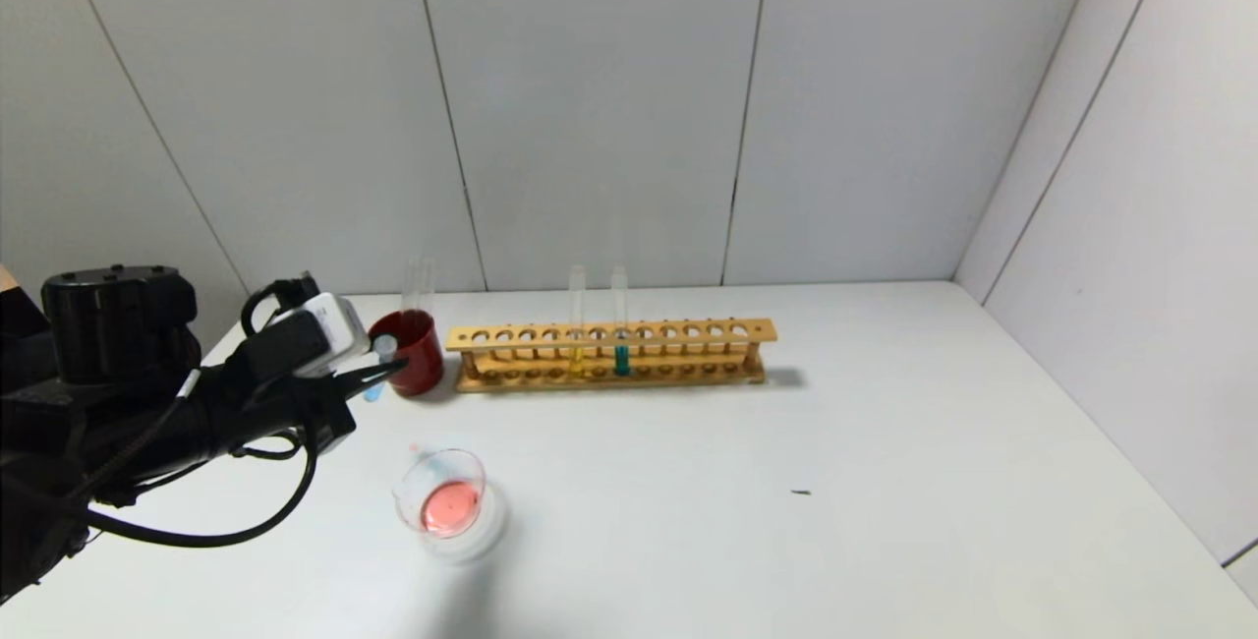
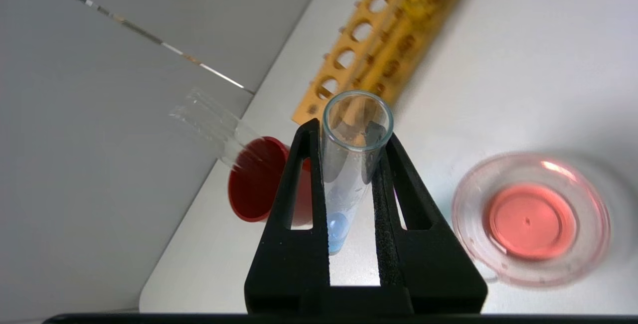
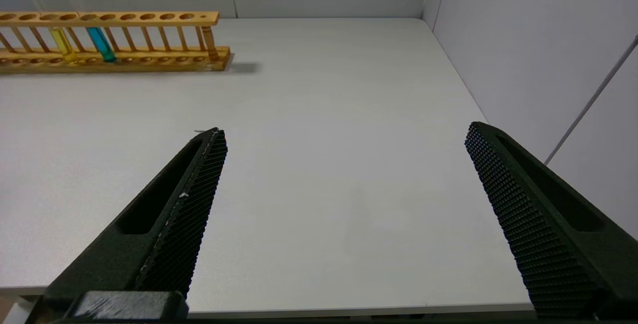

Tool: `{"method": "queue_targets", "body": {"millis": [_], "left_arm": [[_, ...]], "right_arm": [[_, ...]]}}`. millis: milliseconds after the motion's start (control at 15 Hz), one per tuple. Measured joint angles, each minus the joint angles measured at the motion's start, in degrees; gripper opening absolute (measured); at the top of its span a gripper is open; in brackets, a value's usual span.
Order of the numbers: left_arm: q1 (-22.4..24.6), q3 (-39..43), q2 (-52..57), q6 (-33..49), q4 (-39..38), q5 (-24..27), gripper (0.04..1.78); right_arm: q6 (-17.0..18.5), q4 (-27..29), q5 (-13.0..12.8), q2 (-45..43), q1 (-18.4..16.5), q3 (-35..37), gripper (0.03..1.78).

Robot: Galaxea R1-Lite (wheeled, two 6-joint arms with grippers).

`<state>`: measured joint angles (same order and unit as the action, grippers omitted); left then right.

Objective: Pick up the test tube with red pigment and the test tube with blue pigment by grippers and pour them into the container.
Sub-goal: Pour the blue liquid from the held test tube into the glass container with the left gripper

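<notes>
The left hand [image 2: 349,164] is clamped on the test tube with blue pigment [image 2: 351,164], held above the table [image 1: 885,482] just left of the red cup [image 1: 413,354], far of the container [image 1: 447,501] of pink liquid. The right hand [image 3: 344,164] hangs spread apart over the table's near right

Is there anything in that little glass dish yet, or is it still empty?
Not empty. The container holds a shallow pool of pinkish-red liquid on its bottom, seen in the head and left wrist views; no blue shows in it.
</notes>
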<state>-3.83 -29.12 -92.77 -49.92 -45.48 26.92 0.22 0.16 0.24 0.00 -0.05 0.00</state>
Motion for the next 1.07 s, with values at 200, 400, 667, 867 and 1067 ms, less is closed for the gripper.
{"method": "queue_targets", "body": {"millis": [200, 400, 667, 867, 1067], "left_arm": [[0.6, 3.0, -0.2, -7.4, -2.1, 0.8, 0.3], [1.0, 3.3, -0.3, -11.2, -2.1, 0.3, 0.3], [3.7, 3.5, -1.1, -22.2, -1.9, 0.8, 0.3], [4.6, 3.5, -1.4, -30.6, -1.2, 2.8, 0.3], [4.0, 3.0, -1.5, -35.2, -1.3, 2.9, 0.3]], "right_arm": [[0.0, 0.0, 0.0, 0.0, 0.0, 0.0, 1.75], [0.0, 0.0, 0.0, 0.0, 0.0, 0.0, 1.75], [0.0, 0.0, 0.0, 0.0, 0.0, 0.0, 1.75], [0.0, 0.0, 0.0, 0.0, 0.0, 0.0, 1.75], [0.0, 0.0, 0.0, 0.0, 0.0, 0.0, 1.75]]}}
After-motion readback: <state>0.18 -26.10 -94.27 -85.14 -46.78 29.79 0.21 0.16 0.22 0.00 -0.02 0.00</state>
